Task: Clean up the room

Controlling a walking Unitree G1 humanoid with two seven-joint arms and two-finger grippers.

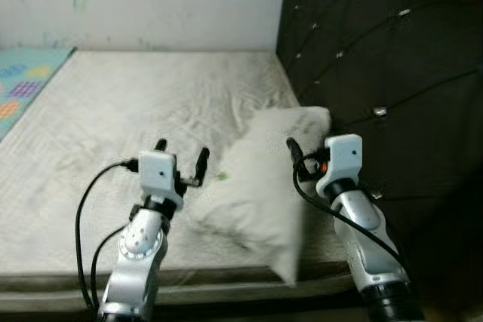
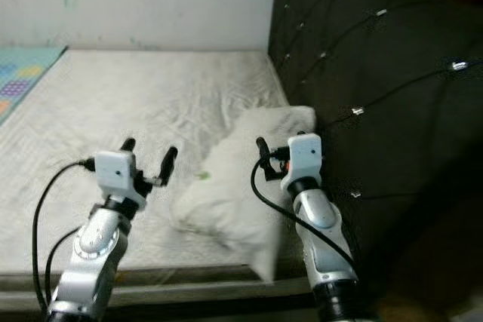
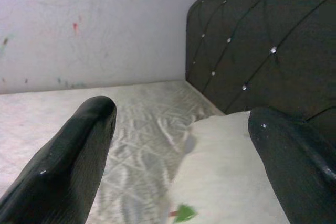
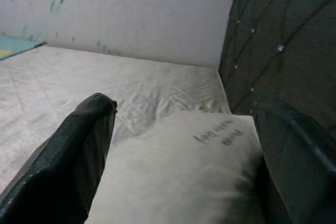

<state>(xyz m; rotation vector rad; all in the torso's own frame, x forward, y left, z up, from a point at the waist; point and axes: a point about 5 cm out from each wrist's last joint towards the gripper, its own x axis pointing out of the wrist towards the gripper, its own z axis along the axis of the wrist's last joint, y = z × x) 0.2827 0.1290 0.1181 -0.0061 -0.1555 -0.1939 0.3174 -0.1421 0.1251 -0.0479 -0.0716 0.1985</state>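
Nearest the head camera, two silver arms reach forward over the near edge of a bed. The left gripper (image 1: 181,154) hovers above the white mattress (image 1: 128,103), its two black fingers spread wide with nothing between them. The right gripper (image 4: 184,145) stands at the right side of a white pillow (image 1: 264,179), fingers wide apart, one over the pillow's top and the other next to the headboard; whether either finger touches the fabric cannot be told. The pillow lies at about 2 o'clock from the left gripper, its far end touching the dark tufted headboard (image 1: 385,58), its near corner reaching the mattress's front edge. A small green mark (image 1: 223,176) shows on the pillow's left face, and grey lettering (image 4: 218,131) on its upper face, too small to read. A pale wall (image 1: 143,1) with faint coloured smudges runs at 12 o'clock. A light-blue patterned mat (image 1: 23,84) lies at 10 o'clock, beside the mattress.
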